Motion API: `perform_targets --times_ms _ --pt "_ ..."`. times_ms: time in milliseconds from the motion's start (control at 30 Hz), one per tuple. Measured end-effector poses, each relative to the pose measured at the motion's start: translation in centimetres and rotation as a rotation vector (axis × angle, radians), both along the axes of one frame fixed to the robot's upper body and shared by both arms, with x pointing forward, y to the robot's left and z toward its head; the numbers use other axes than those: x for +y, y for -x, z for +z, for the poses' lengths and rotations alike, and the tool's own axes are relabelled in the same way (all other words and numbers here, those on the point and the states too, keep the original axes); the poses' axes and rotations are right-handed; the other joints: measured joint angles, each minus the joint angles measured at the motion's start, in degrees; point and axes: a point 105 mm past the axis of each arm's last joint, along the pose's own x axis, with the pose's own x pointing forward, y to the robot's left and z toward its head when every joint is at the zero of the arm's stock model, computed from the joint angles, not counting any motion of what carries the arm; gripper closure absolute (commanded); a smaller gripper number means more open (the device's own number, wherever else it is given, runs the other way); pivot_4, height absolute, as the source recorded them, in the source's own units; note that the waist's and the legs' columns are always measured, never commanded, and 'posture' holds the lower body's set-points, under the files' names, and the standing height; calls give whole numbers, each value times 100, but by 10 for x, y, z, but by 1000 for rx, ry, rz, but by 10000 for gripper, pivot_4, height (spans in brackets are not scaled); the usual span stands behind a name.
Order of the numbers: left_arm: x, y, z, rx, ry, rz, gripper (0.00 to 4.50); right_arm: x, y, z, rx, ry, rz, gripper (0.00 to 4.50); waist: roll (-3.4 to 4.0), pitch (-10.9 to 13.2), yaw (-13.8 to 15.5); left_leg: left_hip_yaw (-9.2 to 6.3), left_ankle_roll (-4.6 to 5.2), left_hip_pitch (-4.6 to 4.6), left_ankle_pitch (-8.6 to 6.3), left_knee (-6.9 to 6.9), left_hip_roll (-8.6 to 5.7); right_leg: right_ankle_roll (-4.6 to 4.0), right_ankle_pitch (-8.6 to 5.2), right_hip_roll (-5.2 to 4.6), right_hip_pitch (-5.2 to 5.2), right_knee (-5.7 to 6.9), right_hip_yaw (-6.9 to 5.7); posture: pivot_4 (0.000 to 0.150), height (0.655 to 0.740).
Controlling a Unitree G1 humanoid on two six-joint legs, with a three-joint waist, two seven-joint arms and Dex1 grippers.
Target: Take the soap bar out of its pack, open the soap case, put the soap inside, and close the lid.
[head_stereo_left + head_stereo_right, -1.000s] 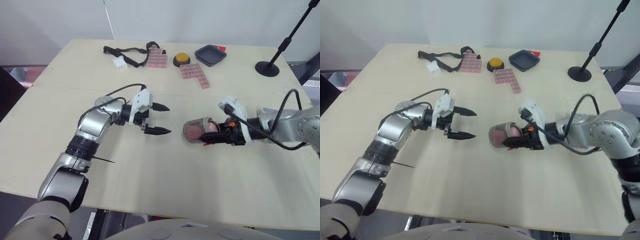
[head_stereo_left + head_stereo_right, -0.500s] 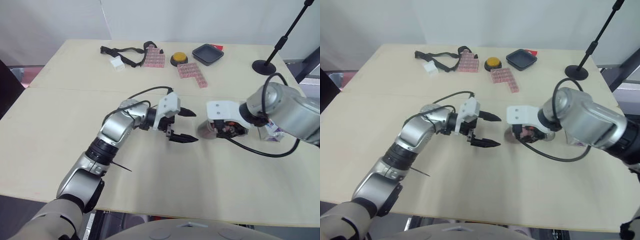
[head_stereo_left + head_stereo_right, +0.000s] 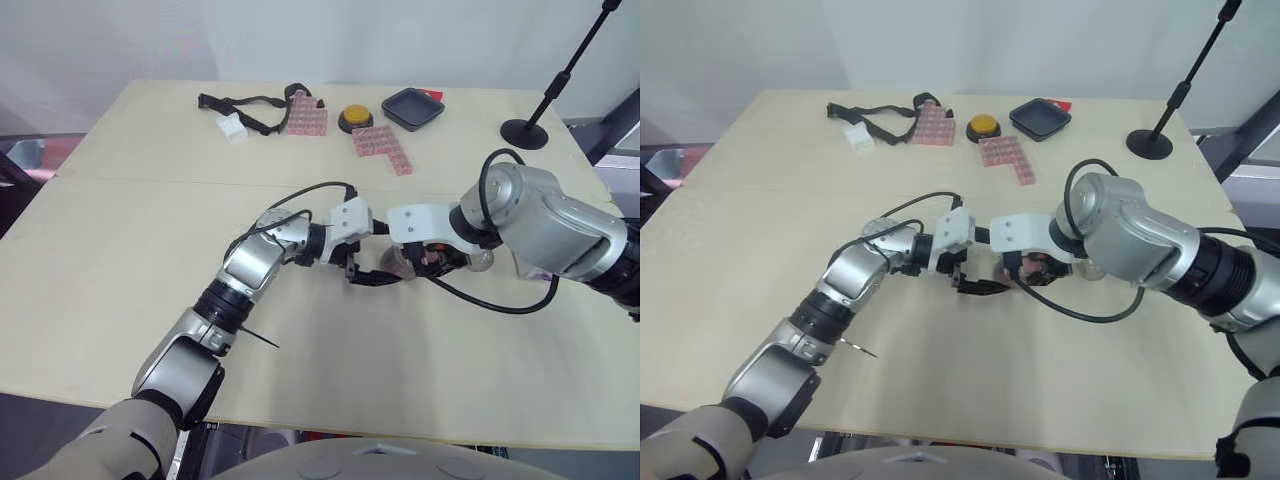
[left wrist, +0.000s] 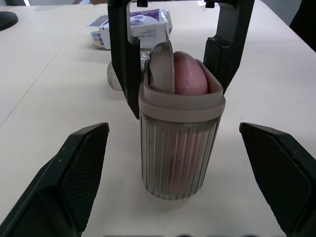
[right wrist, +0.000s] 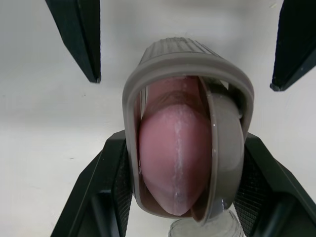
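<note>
The soap case [image 4: 178, 148], ribbed and clear with a grey rim, stands upright on the table. The pink soap bar [image 5: 173, 153] sticks up out of its mouth, and the lid flap [image 4: 163, 66] stands edge-on beside the soap. My right gripper [image 5: 183, 140] is shut on the case from above, one black finger against each flank. My left gripper [image 4: 173, 129] is open, and its fingertips [image 5: 81, 39] stand apart on either side of the case without touching it. From the head, both grippers meet at the case [image 3: 402, 265] in mid-table. The purple and white soap pack [image 4: 145, 19] lies to the right of the case.
A clear round piece [image 3: 483, 262] lies just right of the case. At the table's far edge are a black strap [image 3: 250, 100], a white block [image 3: 233, 127], two pink block trays [image 3: 308, 115], a yellow button [image 3: 352, 118], a black tray [image 3: 415, 107] and a stand base [image 3: 525, 132].
My right gripper has turned the case from lying on its side to standing upright in about the same place. My left gripper has moved right until its open fingers flank the case.
</note>
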Motion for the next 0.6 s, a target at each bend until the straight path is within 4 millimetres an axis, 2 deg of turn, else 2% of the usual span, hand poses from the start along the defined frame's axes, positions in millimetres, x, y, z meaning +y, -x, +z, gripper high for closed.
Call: perform_targets --times_ms 600 --pt "-5 2 -3 1 4 8 0 9 1 -2 22 -16 -3 23762 0 0 1 6 2 8 2 3 0 -1 -1 -1 0 12 9 1500 7400"
